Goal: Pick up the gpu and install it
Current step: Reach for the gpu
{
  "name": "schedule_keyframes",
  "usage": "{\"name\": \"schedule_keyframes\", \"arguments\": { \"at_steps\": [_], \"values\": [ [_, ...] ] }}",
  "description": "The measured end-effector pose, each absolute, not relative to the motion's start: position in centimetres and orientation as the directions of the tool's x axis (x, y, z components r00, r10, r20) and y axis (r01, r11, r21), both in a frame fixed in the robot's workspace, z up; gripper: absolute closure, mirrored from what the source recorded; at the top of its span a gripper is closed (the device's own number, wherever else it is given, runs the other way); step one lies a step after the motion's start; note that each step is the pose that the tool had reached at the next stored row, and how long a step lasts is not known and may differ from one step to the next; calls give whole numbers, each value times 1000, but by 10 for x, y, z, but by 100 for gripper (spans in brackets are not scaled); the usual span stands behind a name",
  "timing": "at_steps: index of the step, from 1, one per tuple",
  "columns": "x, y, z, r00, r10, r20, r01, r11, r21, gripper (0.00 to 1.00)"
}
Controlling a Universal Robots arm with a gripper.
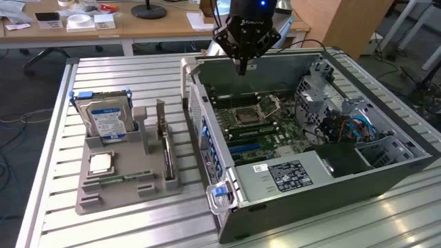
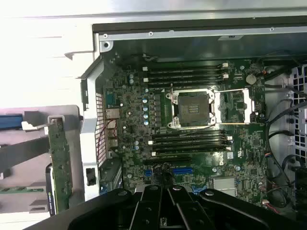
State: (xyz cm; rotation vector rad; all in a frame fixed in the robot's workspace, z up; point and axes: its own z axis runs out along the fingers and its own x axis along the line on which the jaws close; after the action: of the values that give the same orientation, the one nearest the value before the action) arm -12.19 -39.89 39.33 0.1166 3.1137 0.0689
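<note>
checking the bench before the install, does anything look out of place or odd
Nothing looks spilled or damaged. One thing stands out: the cpu socket is empty, its metal frame flipped open. The gpu stands on edge in the gray holder beside the case, and the shut gripper hangs over the case.

The arm (image 1: 249,9) hangs vertically, wrist pointing straight down, with the black end effector (image 1: 241,71) at its tip. Its fingers (image 1: 241,64) are pressed together into one narrow point with nothing between them. In the wrist view its dark linkages converge, likewise closed.
</note>
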Motion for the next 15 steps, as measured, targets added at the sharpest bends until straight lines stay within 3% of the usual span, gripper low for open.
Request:
{"name": "schedule_keyframes", "arguments": {
  "at_steps": [15],
  "values": [
    [-125,-399,393,-997,75,-23,74,996,45,89]
  ]
}}
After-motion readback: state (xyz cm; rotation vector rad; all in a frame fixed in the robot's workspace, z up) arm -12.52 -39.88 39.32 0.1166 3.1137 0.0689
